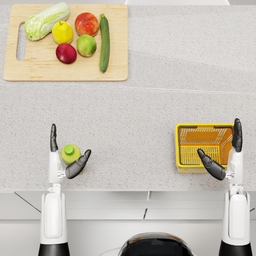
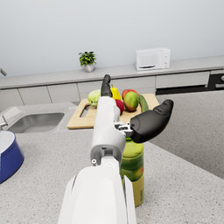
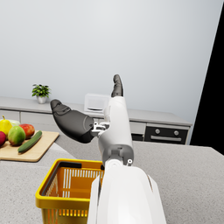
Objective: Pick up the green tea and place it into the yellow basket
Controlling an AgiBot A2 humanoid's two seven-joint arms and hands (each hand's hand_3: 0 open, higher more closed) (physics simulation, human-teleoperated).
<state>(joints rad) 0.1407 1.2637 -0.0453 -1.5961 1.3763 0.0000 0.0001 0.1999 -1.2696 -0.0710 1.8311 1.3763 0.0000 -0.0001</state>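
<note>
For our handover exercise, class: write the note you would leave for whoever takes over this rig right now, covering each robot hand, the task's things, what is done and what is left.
Left robot hand: open, fingers spread around the green tea bottle, not yet gripping it.
Right robot hand: open, holds nothing, above the yellow basket.
Green tea bottle: upright on the counter, near its front edge, on the left.
Yellow basket: on the counter at the right, nothing visible inside.
Done: left robot hand brought to the bottle.
Left: grip, lift, carry right, place in the basket.
</note>
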